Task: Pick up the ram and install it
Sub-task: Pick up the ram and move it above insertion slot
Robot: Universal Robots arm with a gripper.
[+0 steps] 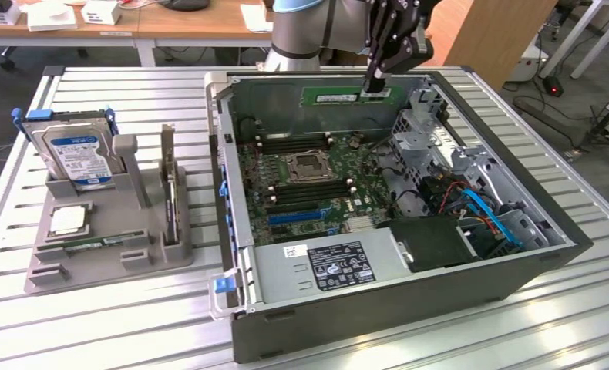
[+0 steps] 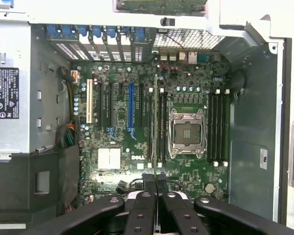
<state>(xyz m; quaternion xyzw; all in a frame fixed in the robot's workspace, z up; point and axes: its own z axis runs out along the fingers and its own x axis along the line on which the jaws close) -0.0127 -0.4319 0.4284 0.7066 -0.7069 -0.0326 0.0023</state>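
One ram [image 1: 338, 95] is pinched in my gripper [image 1: 372, 92], fingers closed tight on the end toward the exterior view's right. I hold it level over the open computer case [image 1: 387, 324], well away from the far wall and above the motherboard [image 1: 358, 163].

From the wrist view, my fingers [image 2: 146, 198] sit nearly together at the bottom of the picture.

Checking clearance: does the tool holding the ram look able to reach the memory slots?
Likely yes: the case lies open and nothing stands over the memory slots; the tool grips the ram above.
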